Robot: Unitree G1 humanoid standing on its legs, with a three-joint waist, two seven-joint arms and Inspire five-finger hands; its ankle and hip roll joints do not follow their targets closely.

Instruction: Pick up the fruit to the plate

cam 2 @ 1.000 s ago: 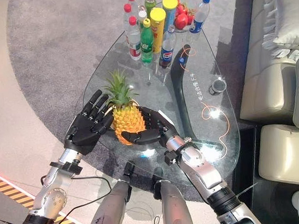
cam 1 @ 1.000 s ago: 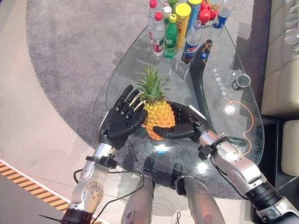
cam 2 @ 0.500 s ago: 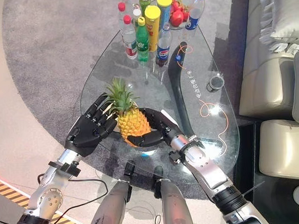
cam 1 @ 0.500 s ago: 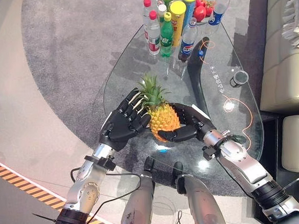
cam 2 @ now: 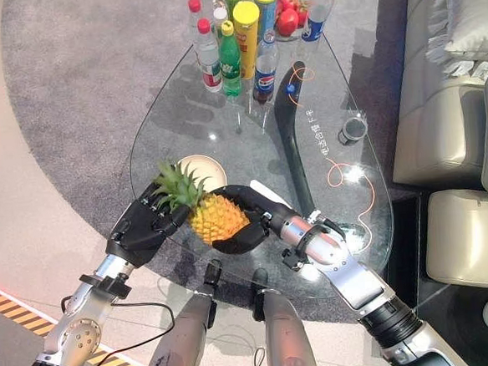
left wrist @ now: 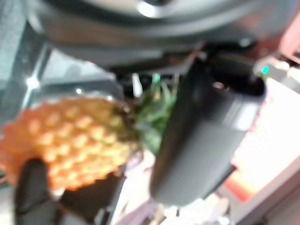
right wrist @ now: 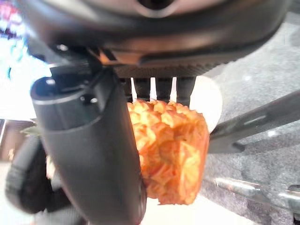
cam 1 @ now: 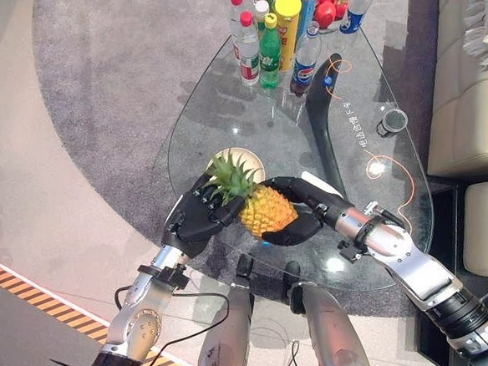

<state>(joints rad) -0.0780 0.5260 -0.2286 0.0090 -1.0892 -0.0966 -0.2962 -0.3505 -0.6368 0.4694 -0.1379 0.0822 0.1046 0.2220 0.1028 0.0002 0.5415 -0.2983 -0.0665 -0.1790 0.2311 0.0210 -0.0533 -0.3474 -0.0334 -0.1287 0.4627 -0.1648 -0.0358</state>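
In your left eye view, the orange pineapple with its green leafy crown [cam 1: 258, 205] lies tilted on its side between both hands, over the near edge of the teardrop-shaped glass table [cam 1: 221, 92]. Your left hand [cam 1: 195, 222] is open beside the crown end; your right hand [cam 1: 301, 221] cups the fruit's body from below and behind, fingers curved about it. A cream round plate [cam 1: 253, 161] peeks out just past the crown, on the glass. At the table's far end stands a cluster of plastic bottles [cam 1: 263, 39] with two yellow-lidded tubes [cam 1: 287, 17], and red fruit [cam 1: 326, 11] beside them. A small dark cup [cam 1: 391, 122] sits near the table's right edge.

In your right eye view the same scene shows more of the plate [cam 2: 194, 168], which lies partly behind the leaves, just beyond the left hand [cam 2: 142, 228]. A pale leather sofa [cam 2: 454, 135] shows along the right.

Your left wrist view gives you the pineapple [left wrist: 70, 136] from close by, the crown against that hand's thumb [left wrist: 201, 136], and dark fingertips of the other hand under the fruit.

Your right wrist view shows the fruit's scaly body [right wrist: 171, 147] pressed against the right hand's fingers, thumb [right wrist: 89, 154] alongside, with the plate's pale rim [right wrist: 208, 101] behind.
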